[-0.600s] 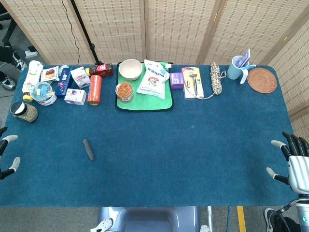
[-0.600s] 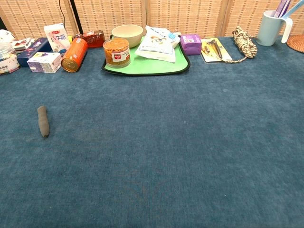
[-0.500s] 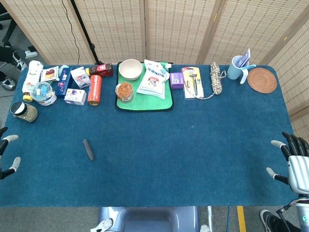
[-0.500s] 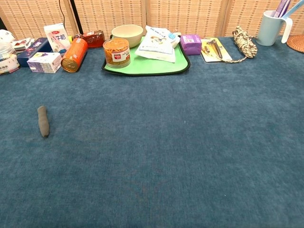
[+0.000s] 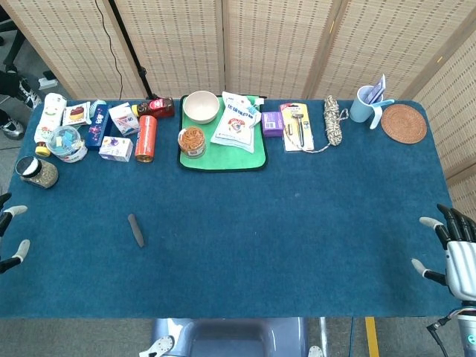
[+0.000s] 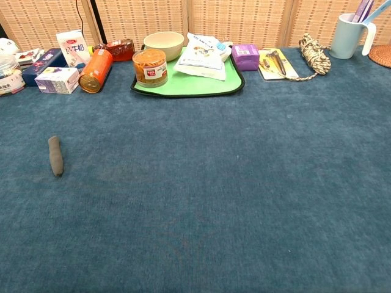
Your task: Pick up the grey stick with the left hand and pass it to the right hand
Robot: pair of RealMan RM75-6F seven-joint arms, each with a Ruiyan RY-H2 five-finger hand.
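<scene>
Fingers on both hands are spread apart and hold nothing. At the table's left edge only two pale fingertips (image 5: 15, 211) of the left hand (image 5: 9, 238) show in the head view, well apart from each other. The right hand (image 5: 452, 249) sits off the right edge near the front corner, its dark fingers fanned out.

Very little has changed over the last half second. The right hand has slipped slightly outward and down, toward the front right corner, and the left hand's fingertips have shifted a touch lower at the left edge. Nothing on the table has moved.

The grey stick (image 5: 135, 230) lies flat on the blue table (image 5: 297, 245), toward the left side and nearer the front edge than the back, well clear of the row of packets, the orange can (image 5: 146, 138) and the green tray (image 5: 223, 152) along the back edge. In the chest view the stick (image 6: 55, 155) lies alone near the left edge, with neither hand in sight.

For the task, this means no step has started: the stick is untouched and the left hand is well apart from it. The likely next move is a reach by the left hand inward from the left edge, with fingers closing across the stick's narrow body.
</scene>
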